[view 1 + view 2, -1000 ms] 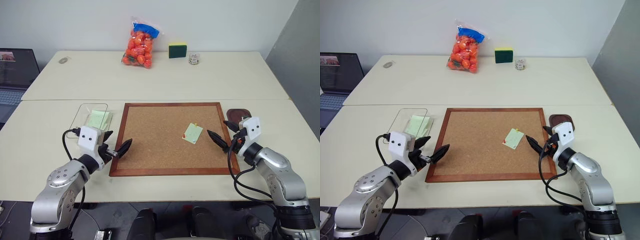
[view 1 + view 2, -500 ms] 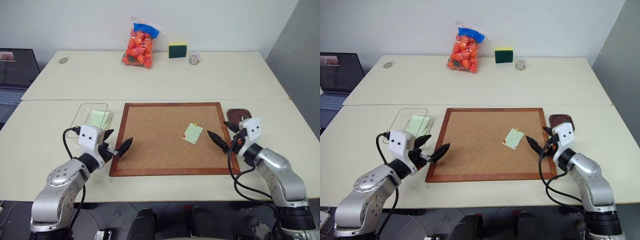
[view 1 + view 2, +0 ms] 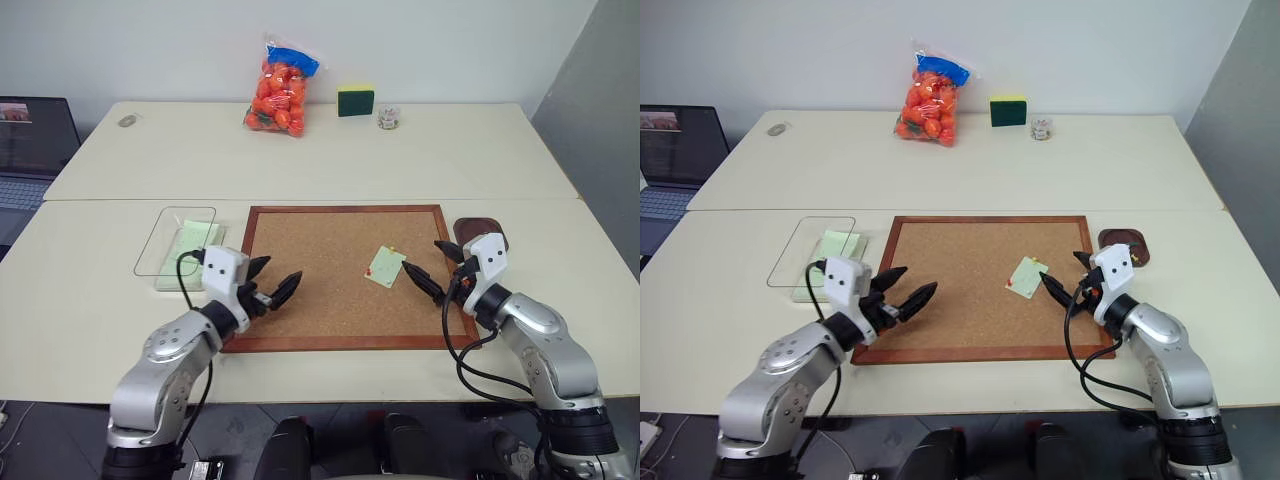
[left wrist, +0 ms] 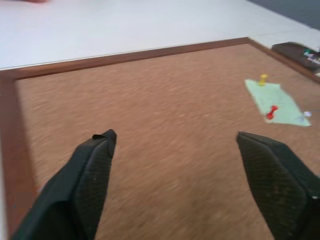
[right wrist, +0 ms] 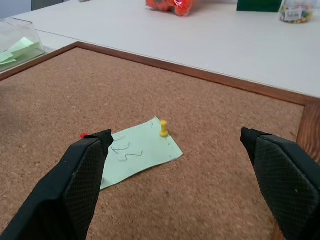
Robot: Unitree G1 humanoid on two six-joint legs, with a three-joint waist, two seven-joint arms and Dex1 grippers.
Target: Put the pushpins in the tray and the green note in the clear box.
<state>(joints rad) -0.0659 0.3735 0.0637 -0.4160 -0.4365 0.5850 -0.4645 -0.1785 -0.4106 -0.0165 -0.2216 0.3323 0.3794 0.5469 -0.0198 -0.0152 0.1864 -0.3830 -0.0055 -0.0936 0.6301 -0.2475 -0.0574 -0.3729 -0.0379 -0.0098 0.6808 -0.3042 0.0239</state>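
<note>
The green note (image 3: 385,267) lies on the right part of the cork board, with a yellow pushpin (image 5: 164,128) and a red pushpin (image 5: 83,135) stuck in its edges. Just right of the note, my right gripper (image 3: 421,255) is open, level and pointing at it. The tray (image 3: 480,232) sits off the board's right edge, partly hidden behind that gripper. My left gripper (image 3: 283,268) is open above the board's left part, far from the note. The clear box (image 3: 178,240) stands left of the board.
The wood-framed cork board (image 3: 330,300) fills the middle of the near table. A stack of pale-green notes (image 3: 835,246) lies at the clear box. On the far table are a bag of oranges (image 3: 280,90), a sponge (image 3: 355,99) and a small jar (image 3: 388,118). A laptop (image 3: 30,140) sits far left.
My left gripper has swung right, from beside the board's left frame to over the cork. The right gripper has edged slightly left toward the note.
</note>
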